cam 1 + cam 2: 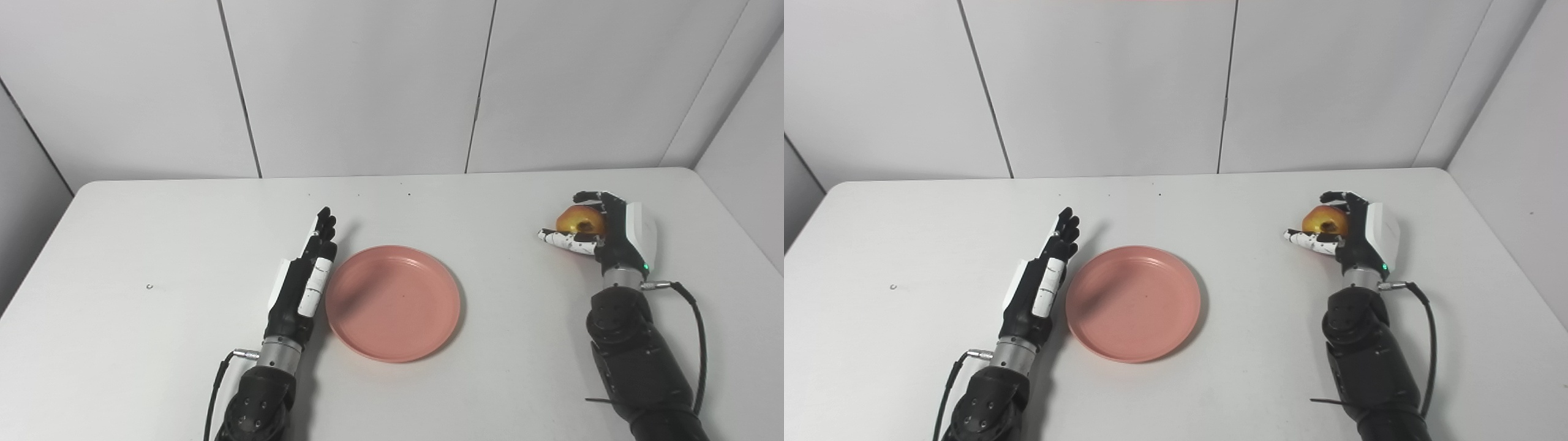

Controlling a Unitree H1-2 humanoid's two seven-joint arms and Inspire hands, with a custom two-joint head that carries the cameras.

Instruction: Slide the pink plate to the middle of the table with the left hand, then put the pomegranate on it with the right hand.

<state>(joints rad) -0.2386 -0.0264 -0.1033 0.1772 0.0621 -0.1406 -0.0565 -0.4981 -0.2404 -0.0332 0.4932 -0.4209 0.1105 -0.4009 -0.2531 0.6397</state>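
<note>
White table point(153, 245) was where we had the pink plate point(393, 302) mid-table, our left hand point(301, 282) flat with straight fingers against its rim, right hand point(603, 231) wrapped around the pomegranate point(577, 219) far right.

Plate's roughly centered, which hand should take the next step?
Right. The right hand is already closed around the pomegranate; the left hand lies flat and empty beside the pink plate, whose inside is bare.
</note>
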